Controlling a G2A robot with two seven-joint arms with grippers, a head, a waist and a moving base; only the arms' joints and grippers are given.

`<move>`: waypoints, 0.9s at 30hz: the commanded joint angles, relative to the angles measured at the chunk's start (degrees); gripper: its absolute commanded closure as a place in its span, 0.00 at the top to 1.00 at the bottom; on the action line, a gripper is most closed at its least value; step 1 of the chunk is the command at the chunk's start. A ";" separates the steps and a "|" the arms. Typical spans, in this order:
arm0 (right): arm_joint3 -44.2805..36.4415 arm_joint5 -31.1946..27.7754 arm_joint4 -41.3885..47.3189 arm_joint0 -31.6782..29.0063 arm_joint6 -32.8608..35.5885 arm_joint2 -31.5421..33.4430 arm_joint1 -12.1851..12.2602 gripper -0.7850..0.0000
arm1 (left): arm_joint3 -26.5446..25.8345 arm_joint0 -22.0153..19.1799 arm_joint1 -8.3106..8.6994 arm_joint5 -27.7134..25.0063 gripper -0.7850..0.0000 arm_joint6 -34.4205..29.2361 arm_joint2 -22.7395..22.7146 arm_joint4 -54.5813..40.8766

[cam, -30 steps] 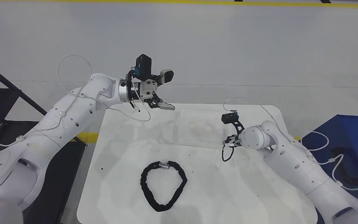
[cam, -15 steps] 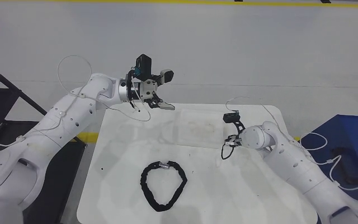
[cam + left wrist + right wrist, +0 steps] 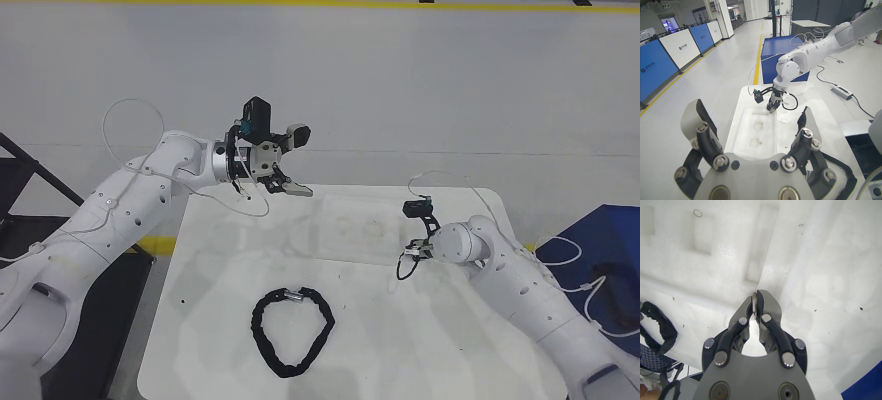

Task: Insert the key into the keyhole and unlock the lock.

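Near the front of the white table (image 3: 450, 340), a looped black chain lock (image 3: 291, 330), metal barrel on its far side. Farther back, to the right, right gripper (image 3: 755, 294) pinching a thin metal key (image 3: 754, 305), at the near right corner of the foam tray (image 3: 350, 228). Farthest, over the table's far left edge, left gripper (image 3: 752, 111) spread wide, holding nothing.

The white table (image 3: 200, 340) carries a shallow white foam tray (image 3: 350, 232) with recessed pockets at its far middle. A black chain lock (image 3: 272, 297) lies looped toward the near edge, well apart from the tray.
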 commanded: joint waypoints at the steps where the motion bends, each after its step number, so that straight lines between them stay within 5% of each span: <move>1: -0.81 0.14 -1.07 0.13 0.71 0.08 0.00 0.00 | 0.00 0.00 0.00 0.00 1.00 0.00 0.00 0.00; 14: -12.92 3.39 -9.54 -1.05 8.85 4.35 1.97 0.00 | 0.00 0.00 0.00 0.00 1.00 0.00 0.00 0.00; 27: -36.72 2.26 -5.61 -12.20 9.21 20.39 6.05 0.00 | 0.00 0.00 0.00 0.00 1.00 0.00 0.00 0.00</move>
